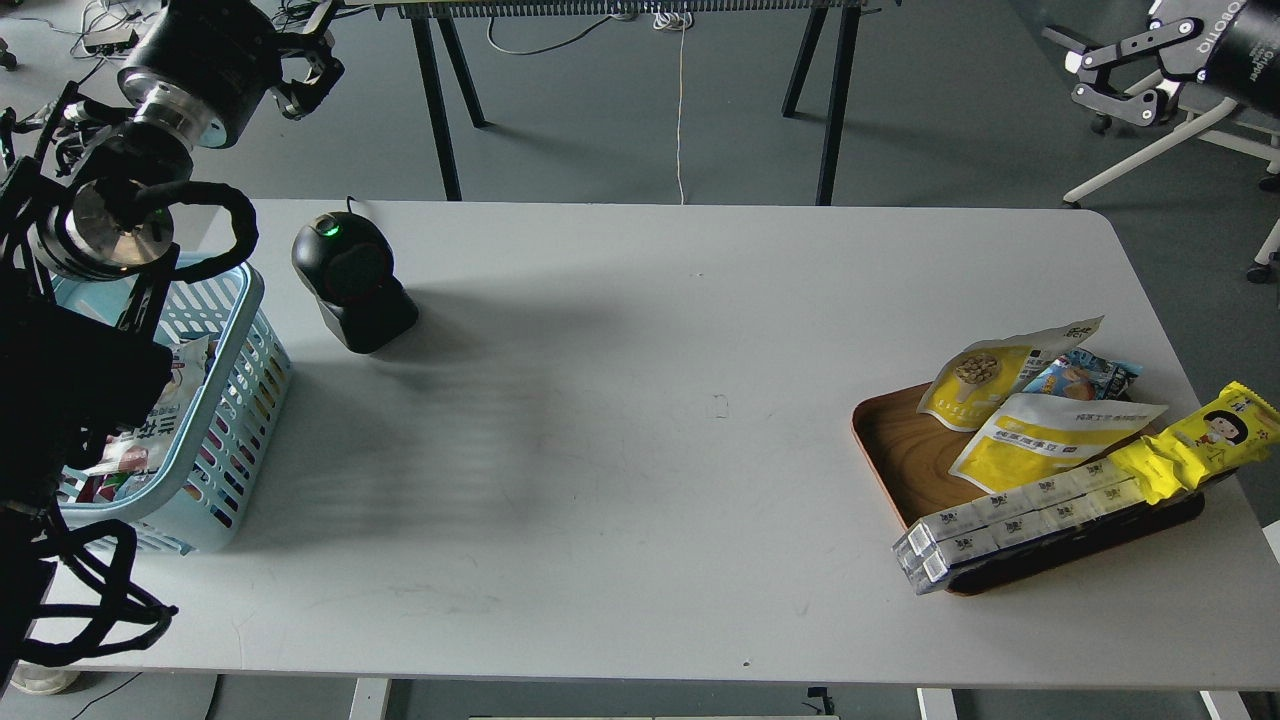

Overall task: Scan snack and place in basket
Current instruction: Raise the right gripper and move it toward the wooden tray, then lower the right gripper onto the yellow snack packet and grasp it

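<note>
The snack (pixel 985 385) lies at the tray's (pixel 900 460) twelve o'clock edge, leaning on the rim. We judge it light, limp and slippery; its free upper corner suits pinching. Our right gripper (pixel 1105 75) hangs open, empty; our left gripper is open too.

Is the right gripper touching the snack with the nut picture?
Apart. The head view shows the right gripper raised far beyond the table's back edge, while the snack lies on the tray.
</note>
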Robot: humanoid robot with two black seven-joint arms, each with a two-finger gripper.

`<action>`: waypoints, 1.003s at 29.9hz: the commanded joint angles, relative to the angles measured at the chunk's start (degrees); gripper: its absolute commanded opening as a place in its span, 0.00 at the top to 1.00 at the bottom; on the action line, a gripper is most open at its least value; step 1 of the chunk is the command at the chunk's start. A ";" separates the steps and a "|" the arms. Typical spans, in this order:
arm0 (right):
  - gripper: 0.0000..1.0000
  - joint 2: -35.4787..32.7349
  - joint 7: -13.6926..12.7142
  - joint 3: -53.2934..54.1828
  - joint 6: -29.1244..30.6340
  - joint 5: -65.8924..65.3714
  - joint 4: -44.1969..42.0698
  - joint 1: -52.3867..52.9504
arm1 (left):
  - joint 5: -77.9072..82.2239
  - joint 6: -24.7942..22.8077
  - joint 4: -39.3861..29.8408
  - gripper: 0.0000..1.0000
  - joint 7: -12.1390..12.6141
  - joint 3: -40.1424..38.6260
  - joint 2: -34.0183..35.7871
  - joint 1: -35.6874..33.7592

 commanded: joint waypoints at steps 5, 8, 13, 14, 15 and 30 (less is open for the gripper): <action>0.00 10.46 -0.20 -25.22 0.60 -0.93 4.99 21.95 | 0.04 -1.08 -0.07 0.00 0.43 -0.02 0.16 -0.07; 0.00 14.07 -0.90 -31.73 0.60 -3.74 9.03 27.23 | 0.05 -1.60 0.02 0.00 -0.10 -0.19 0.16 -0.07; 0.00 19.17 -3.79 -38.69 0.52 -4.98 11.68 31.11 | 0.04 -2.57 -0.07 0.00 -0.19 -0.11 0.07 0.54; 0.01 19.87 -4.93 -39.74 0.43 -4.98 11.94 31.55 | -0.04 -2.57 0.02 0.00 -0.19 -0.11 0.07 0.63; 0.01 20.40 -6.33 -40.88 0.17 -4.98 12.47 32.34 | -0.04 -2.57 0.02 0.00 -0.19 -0.11 0.07 0.72; 0.04 23.93 -28.06 -46.08 -20.66 9.26 18.10 30.33 | -0.04 -2.66 0.02 0.00 -0.36 -0.64 -0.02 0.89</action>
